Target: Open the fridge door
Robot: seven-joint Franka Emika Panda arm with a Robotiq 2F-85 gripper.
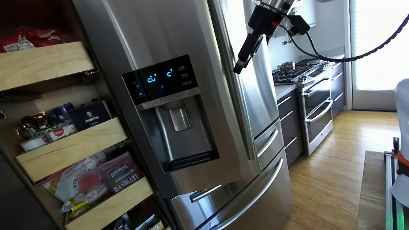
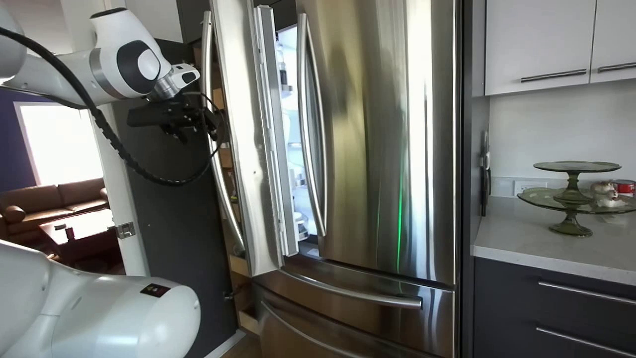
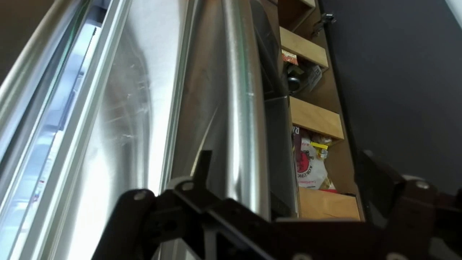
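Note:
The fridge door [image 1: 166, 28], steel with a black dispenser panel and blue display, stands partly open. In an exterior view the fridge door [image 2: 243, 124] is seen edge-on, with a lit gap [image 2: 293, 104] behind it. Its inner bins are hidden. My gripper [image 3: 287, 160] is open in the wrist view. The door's vertical bar handle [image 3: 247, 108] runs between the fingers, nearer the left one; contact cannot be told. The gripper also shows beside the upper part of the handle in both exterior views [image 1: 239, 67] [image 2: 198, 131].
The plain steel upper door [image 2: 372, 139] has its own handle [image 2: 307, 129]. Lower drawers [image 2: 343, 293] lie beneath. An open pantry with wooden shelves [image 1: 73, 143] and a dark pantry door [image 3: 393, 72] stand beside the fridge. A black cable [image 2: 124, 154] hangs from the arm.

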